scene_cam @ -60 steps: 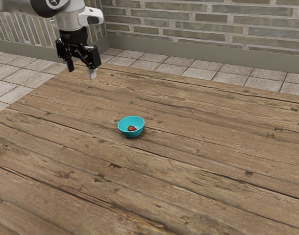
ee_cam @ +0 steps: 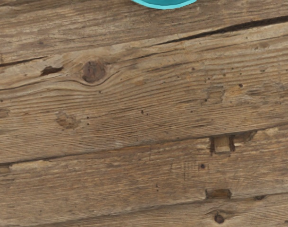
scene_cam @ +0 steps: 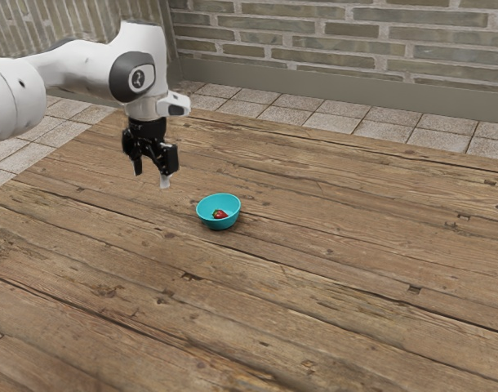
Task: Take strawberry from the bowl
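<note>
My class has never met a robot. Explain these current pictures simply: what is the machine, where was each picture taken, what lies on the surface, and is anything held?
The machine is a robot arm in a computer simulation. One picture looks on from beside it; the other comes from a camera on its hand, looking at the wooden table. On the table sits a turquoise bowl with a red strawberry inside. The black two-finger gripper is open above the table, holding nothing. The hand's camera catches just part of the bowl.

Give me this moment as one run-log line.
gripper: open, empty, above table | strawberry: inside teal bowl | status: strawberry not yet grasped
</note>
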Robot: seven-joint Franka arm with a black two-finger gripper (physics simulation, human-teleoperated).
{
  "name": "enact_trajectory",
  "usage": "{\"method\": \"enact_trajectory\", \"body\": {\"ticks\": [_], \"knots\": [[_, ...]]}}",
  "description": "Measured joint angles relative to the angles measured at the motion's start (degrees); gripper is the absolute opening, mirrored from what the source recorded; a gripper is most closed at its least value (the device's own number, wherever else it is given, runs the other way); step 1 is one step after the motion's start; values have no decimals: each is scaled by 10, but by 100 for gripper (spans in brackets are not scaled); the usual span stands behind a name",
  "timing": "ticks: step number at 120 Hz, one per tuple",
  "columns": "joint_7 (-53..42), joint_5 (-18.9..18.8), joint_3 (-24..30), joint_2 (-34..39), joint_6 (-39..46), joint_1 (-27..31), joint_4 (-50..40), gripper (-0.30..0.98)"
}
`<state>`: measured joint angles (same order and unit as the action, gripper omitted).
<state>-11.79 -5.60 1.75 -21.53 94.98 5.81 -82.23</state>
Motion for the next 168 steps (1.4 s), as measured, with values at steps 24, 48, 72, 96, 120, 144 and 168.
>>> {"method": "enact_trajectory", "body": {"ticks": [24,48,72,96,120,144,168], "knots": [[-127,-15,3,-81,92,2,25,65],[-262,-32,10,-145,157,-29,89,49],[-383,-34,23,-193,199,-9,110,39],[-480,-33,53,-254,221,6,166,36],[-554,-34,60,-281,237,12,181,34],[-606,-34,76,-314,245,20,219,36],[-626,-31,78,-326,250,22,223,39]]}}
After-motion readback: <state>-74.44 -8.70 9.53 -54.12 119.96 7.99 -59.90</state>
